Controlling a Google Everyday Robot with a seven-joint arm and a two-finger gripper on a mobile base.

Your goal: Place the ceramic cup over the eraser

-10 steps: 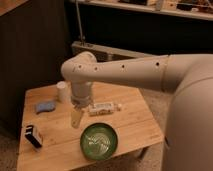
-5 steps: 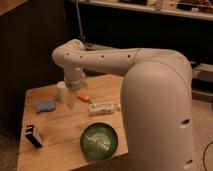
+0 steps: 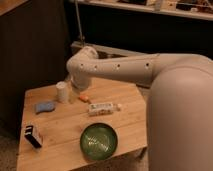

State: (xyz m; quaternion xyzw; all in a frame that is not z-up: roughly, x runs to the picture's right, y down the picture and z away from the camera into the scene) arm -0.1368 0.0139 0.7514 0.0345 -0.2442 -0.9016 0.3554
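Observation:
The ceramic cup (image 3: 62, 92) is small, white and stands upright at the back left of the wooden table (image 3: 60, 150). The eraser (image 3: 33, 136), a black block with a white label, lies near the table's front left corner, well apart from the cup. My gripper (image 3: 74, 93) hangs below the white arm's wrist (image 3: 81, 67), close beside the cup on its right, well above the table. The arm hides most of the gripper.
A green glossy bowl (image 3: 99, 141) sits at the front middle. A long white printed box (image 3: 102, 108) lies mid-table, with a small orange item (image 3: 84, 98) behind it. A flat blue cloth piece (image 3: 44, 107) lies left, below the cup. My arm's large white body (image 3: 180, 115) fills the right.
My gripper has moved from the table's middle back and left, ending beside the cup. The arm's body has swung in to fill the right of the view. Objects have not moved.

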